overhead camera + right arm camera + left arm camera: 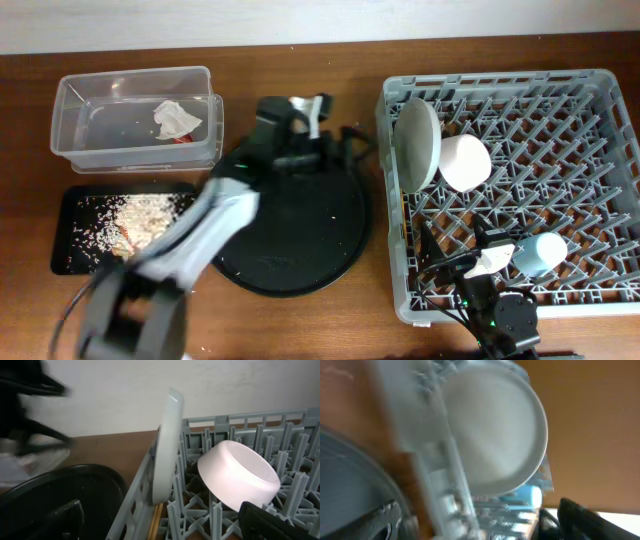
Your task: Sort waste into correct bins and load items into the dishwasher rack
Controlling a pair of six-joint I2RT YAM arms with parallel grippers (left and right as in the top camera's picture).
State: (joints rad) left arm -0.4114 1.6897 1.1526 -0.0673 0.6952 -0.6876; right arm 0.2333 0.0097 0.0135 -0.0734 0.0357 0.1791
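Note:
The grey dishwasher rack [600,290] holds the pale plate [418,143] upright on its left side, the white bowl [465,162] upside down beside it, and the light-blue cup [540,254] lying near the front. The clear tub [75,150] holds the white napkin [176,120] with a bit of red wrapper [181,138] under it. The black rectangular tray [70,250] holds rice scraps [140,215]. My left gripper [345,140] is open and empty over the round tray's far edge, pointing at the plate [495,435]. My right gripper [460,258] is open and empty over the rack's front, facing the plate [167,445] and the bowl [240,477].
A large round black tray [300,250] lies between the bins and the rack, and it shows in the right wrist view [60,490]. My left arm reaches across it from the front left. The left wrist view is motion-blurred.

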